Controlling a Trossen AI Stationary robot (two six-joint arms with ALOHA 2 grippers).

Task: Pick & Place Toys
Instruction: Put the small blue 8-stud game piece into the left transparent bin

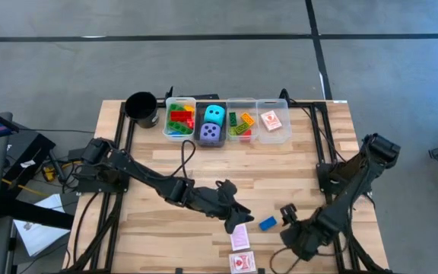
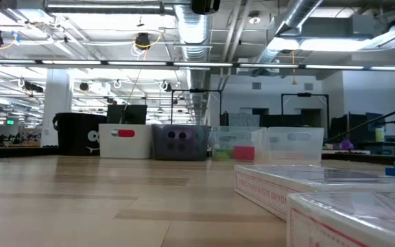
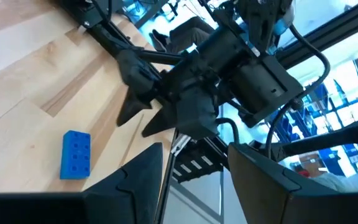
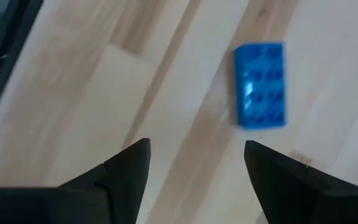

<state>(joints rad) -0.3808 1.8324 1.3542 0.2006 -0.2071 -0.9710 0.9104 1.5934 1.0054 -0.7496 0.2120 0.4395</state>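
A blue brick (image 1: 268, 223) lies flat on the wooden table near the front, between my two grippers; it also shows in the left wrist view (image 3: 75, 154) and the right wrist view (image 4: 261, 85). My left gripper (image 1: 243, 216) is open and empty just left of the brick, above the upper of two red-white cards (image 1: 239, 240). My right gripper (image 1: 287, 214) is open and empty just right of the brick, fingers (image 4: 129, 163) pointing down at the table beside it. The second card (image 1: 242, 263) lies at the front edge.
A row of bins stands at the far edge: one with bricks (image 1: 179, 120), one with the cyan and purple dice (image 1: 212, 125), one with bricks (image 1: 240, 124), one with a card (image 1: 273, 120). A black cup (image 1: 141, 107) stands left of them. Bare wood lies in between.
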